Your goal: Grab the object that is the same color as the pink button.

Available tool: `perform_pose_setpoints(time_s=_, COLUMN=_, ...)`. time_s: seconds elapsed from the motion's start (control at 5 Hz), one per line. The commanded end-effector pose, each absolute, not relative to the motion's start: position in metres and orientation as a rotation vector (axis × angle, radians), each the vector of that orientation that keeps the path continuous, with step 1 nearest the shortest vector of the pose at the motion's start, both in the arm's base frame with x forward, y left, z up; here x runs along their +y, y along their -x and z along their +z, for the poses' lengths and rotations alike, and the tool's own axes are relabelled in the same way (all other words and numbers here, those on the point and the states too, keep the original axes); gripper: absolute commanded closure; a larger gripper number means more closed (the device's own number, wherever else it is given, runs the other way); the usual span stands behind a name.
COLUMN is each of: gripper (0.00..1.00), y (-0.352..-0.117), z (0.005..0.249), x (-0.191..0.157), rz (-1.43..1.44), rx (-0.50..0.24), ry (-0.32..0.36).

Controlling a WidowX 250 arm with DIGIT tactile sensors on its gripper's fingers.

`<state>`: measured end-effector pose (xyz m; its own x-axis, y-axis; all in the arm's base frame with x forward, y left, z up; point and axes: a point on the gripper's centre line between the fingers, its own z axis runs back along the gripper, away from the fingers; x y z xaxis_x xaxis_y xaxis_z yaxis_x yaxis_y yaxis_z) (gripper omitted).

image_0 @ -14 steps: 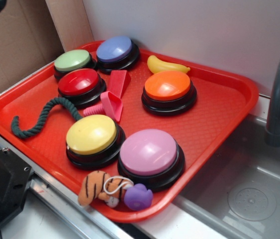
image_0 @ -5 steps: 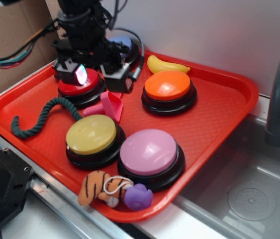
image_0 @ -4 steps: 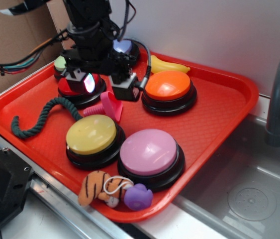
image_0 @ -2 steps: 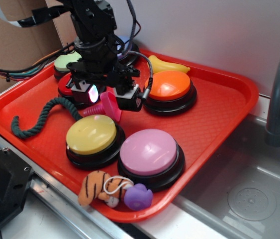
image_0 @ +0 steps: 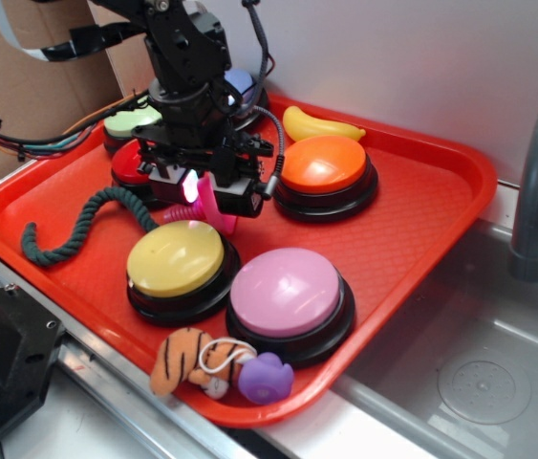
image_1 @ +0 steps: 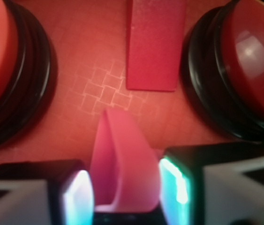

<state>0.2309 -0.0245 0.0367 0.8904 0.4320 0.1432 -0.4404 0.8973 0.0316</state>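
Lying on the red tray (image_0: 421, 220) between yellow button (image_0: 175, 258) and red button (image_1: 251, 61), the hot-pink scoop (image_1: 122, 164) is straddled by the parted, unclosed gripper (image_1: 124, 187); its slanted wall could be squeezed out.

gripper (image_0: 209, 191) points down, lit fingers (image_1: 78, 194) parted

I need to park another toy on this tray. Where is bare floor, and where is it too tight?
Bare floor on the red tray: the right side, beside the orange button and pink button, and the left edge past the green rope. Crowded: the middle, where the gripper straddles the pink toy.
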Motion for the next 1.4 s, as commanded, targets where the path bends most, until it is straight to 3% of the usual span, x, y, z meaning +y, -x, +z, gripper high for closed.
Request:
perform_pose_setpoints(time_s=0.0, gripper=1.00, y=-0.234, z=0.045, x=-0.022, rz=0.449, rx=-0.175, ry=-0.074)
perform_pose_setpoints(time_s=0.2, gripper=1.00, y=-0.234, z=0.061, x=-0.021, rz=0.408, rx=-0.146, ry=-0.087)
perform_pose_setpoints(time_s=0.4, gripper=1.00, y=-0.230, z=0.091, x=-0.015, rz=0.344, rx=-0.085, ry=-0.103)
perform_pose_setpoints(time_s=0.8, gripper=1.00, y=-0.209, z=0.152, x=0.006, rz=0.259, rx=-0.011, ry=-0.007)
perform_pose_setpoints(time_s=1.0, gripper=1.00, y=-0.190, z=0.177, x=0.026, rz=0.292, rx=-0.019, ry=0.048)
perform_pose_setpoints(time_s=1.2, gripper=1.00, y=-0.178, z=0.184, x=0.038, rz=0.363, rx=-0.089, ry=0.088)
